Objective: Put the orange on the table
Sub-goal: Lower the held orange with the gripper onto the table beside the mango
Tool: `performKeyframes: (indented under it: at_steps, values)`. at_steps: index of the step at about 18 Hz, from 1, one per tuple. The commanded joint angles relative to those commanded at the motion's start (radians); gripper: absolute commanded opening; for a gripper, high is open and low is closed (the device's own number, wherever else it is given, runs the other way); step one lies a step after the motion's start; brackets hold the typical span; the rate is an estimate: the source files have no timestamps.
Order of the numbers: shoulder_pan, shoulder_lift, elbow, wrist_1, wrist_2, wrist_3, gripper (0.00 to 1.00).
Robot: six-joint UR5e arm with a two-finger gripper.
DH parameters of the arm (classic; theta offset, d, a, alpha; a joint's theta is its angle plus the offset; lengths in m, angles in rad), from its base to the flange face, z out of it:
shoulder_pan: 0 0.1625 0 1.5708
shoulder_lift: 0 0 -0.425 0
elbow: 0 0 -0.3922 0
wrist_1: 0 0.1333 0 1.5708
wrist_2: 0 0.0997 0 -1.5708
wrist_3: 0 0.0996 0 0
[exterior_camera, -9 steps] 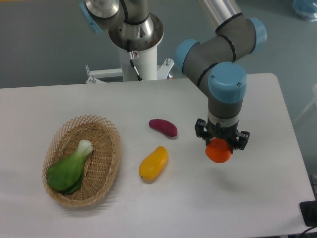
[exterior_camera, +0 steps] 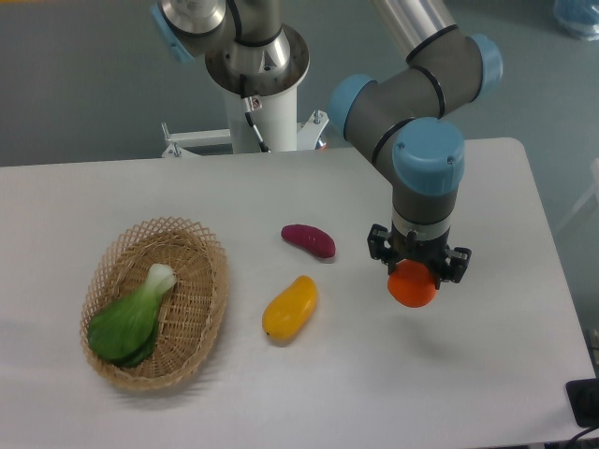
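Note:
The orange (exterior_camera: 412,286) is a small round orange-red ball held at the tip of my gripper (exterior_camera: 415,273), right of the table's middle. The gripper points straight down and is shut on the orange; its fingers are mostly hidden by the black wrist and the fruit. A soft shadow lies on the white table (exterior_camera: 487,374) just right of and below the orange. The orange is held well clear of the tabletop.
A yellow-orange mango-like fruit (exterior_camera: 290,307) lies left of the gripper, with a purple sweet potato (exterior_camera: 308,239) behind it. At the left stands a wicker basket (exterior_camera: 211,309) holding a green bok choy (exterior_camera: 133,316). The arm's base (exterior_camera: 257,84) rises at the table's back edge.

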Motion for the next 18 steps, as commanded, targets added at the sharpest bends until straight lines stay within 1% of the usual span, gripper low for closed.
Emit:
performKeyframes:
  at_steps: [2, 5, 8, 11, 13, 14, 15, 17, 18]
  values:
    - [0.000, -0.002, 0.005, -0.002, 0.000, -0.003, 0.71]
    - [-0.008, 0.000, -0.011, 0.002, -0.014, -0.044, 0.71]
    - [-0.029, 0.009, -0.043, 0.005, -0.017, -0.064, 0.72]
    - [-0.032, -0.002, -0.049, 0.009, -0.008, -0.093, 0.72]
    - [-0.034, 0.008, -0.092, 0.021, -0.006, -0.092, 0.72]
    - [-0.034, 0.009, -0.115, 0.041, -0.006, -0.092, 0.72]
    - [-0.035, 0.009, -0.133, 0.073, -0.006, -0.092, 0.72]
    - [-0.049, 0.006, -0.170, 0.153, 0.001, -0.095, 0.72]
    - [-0.051, 0.005, -0.178, 0.163, 0.012, -0.095, 0.72]
